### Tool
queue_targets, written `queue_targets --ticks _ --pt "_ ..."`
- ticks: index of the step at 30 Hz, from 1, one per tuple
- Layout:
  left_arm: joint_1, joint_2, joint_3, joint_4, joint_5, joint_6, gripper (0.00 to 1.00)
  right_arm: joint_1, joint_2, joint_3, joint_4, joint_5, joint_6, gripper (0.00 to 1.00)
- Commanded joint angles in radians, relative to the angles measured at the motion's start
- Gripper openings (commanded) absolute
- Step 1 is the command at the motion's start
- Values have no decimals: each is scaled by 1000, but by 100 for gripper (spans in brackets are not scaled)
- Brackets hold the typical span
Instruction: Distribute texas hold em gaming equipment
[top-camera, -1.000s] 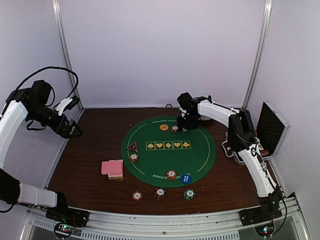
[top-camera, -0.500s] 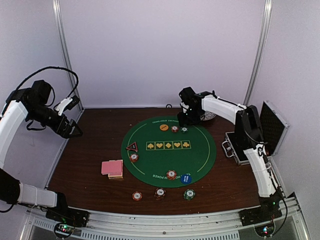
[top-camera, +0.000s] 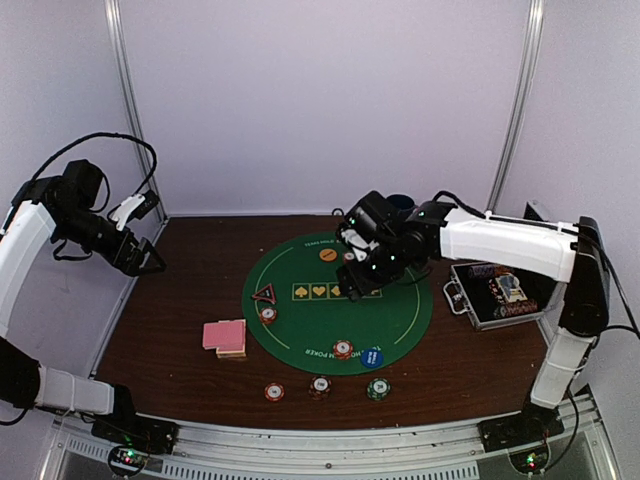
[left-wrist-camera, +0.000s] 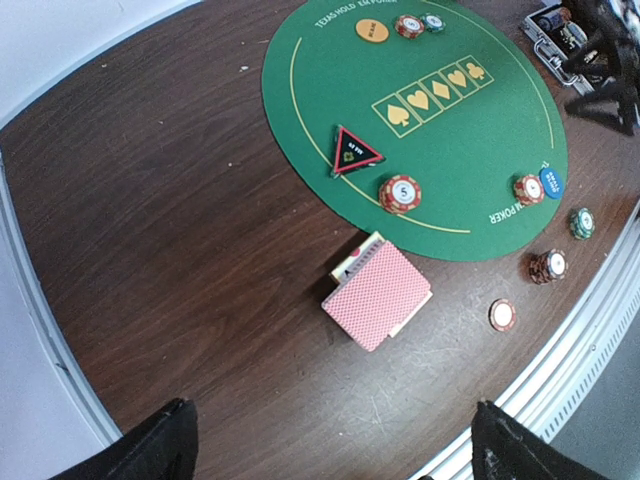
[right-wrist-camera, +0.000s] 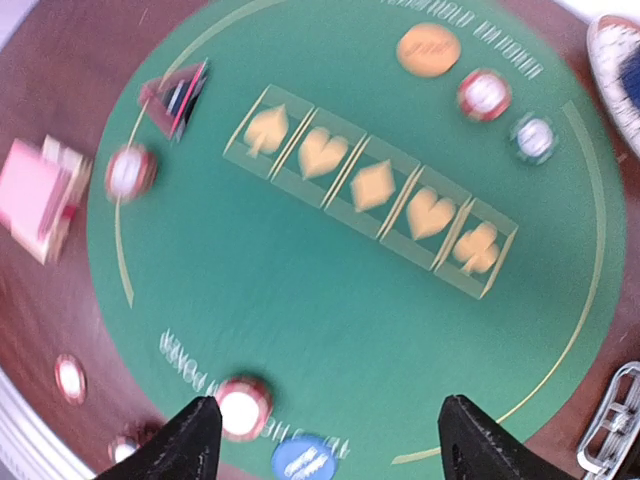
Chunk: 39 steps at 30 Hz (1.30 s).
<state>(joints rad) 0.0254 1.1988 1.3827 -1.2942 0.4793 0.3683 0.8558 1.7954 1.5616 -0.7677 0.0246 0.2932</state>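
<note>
While the left tool (top-camera: 140, 258) hangs high over the left edge of the bench (top-camera: 180, 300) in the overhead view, its fingers are spread wide with nothing between them. The pink card stack (top-camera: 224, 335) lies well off to its right. The right tool (top-camera: 352, 280) hovers above the green mat (top-camera: 400, 315), fingers apart and gripping nothing. The triangle marker (top-camera: 264, 293) sits to its left at the mat's rim. The silver-edged case (top-camera: 500, 295) lies open on its other side.

From the left wrist, both fingers stand at the bottom corners, far apart. The card stack rests on bare wood ahead of them, roughly midway. Beyond it come the triangle marker and a striped chip (left-wrist-camera: 400, 192) just beside it. Three loose chips (left-wrist-camera: 548, 265) trail along the bench edge to the right.

From the right wrist the picture is blurred. The fingers stand wide at the bottom. A red-edged chip (right-wrist-camera: 243, 405) lies just beside one fingertip, with the blue button (right-wrist-camera: 304, 458) between the fingers. Far ahead sit the orange button (right-wrist-camera: 428, 48) and two small chips (right-wrist-camera: 484, 93).
</note>
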Motion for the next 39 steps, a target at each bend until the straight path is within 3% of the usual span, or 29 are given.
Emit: queue_targets --ticks 1,7,12,31,39 --pt "6 -12 16 25 15 1 98 123 -81 -159 -52 20 36 81" --pt "6 -15 22 22 21 -2 98 288 -148 -315 -64 -19 102 86" --pt "7 -18 25 18 21 -5 98 339 -144 -397 -47 -57 139 87" --pt "7 -23 27 11 17 -2 98 332 -55 -484 18 -89 132 79" --pt "7 -23 27 11 15 -2 98 324 -55 -491 28 -97 130 66"
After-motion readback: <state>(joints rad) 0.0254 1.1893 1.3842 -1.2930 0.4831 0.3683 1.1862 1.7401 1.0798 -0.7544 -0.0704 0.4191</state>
